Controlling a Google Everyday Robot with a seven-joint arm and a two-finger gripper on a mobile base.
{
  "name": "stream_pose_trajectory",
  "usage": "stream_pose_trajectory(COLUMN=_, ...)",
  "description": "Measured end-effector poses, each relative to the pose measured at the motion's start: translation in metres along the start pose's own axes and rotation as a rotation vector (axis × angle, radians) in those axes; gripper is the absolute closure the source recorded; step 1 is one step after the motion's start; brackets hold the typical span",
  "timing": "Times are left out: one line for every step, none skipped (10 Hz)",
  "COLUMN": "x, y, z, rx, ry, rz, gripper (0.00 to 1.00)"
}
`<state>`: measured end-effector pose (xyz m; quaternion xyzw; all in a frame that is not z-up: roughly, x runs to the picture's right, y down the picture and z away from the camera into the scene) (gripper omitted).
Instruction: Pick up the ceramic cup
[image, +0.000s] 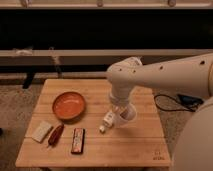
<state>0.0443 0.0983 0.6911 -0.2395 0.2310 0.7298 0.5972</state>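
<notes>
A wooden table (135, 145) stands on carpet before a dark wall, its right edge and front strip bare. The gripper (121, 111) hangs over the ceramic cup (127, 116) right of centre (whether it grips the cup cannot be told), beside a white bottle (107, 121). An orange bowl (69, 105) sits left.

Test room — jaws (121, 111) over wooden table (140, 142)

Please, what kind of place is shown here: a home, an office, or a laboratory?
Probably a lab or office test area, not surely. A small wooden table stands on carpet, a cable lies on the floor, and the gripper is at the ceramic cup.
</notes>
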Motion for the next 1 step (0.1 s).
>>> stream_pose_trajectory(x=-0.002, y=0.0043, z=-0.0016, rx=-0.008, ry=0.001, rz=-0.014, gripper=1.0)
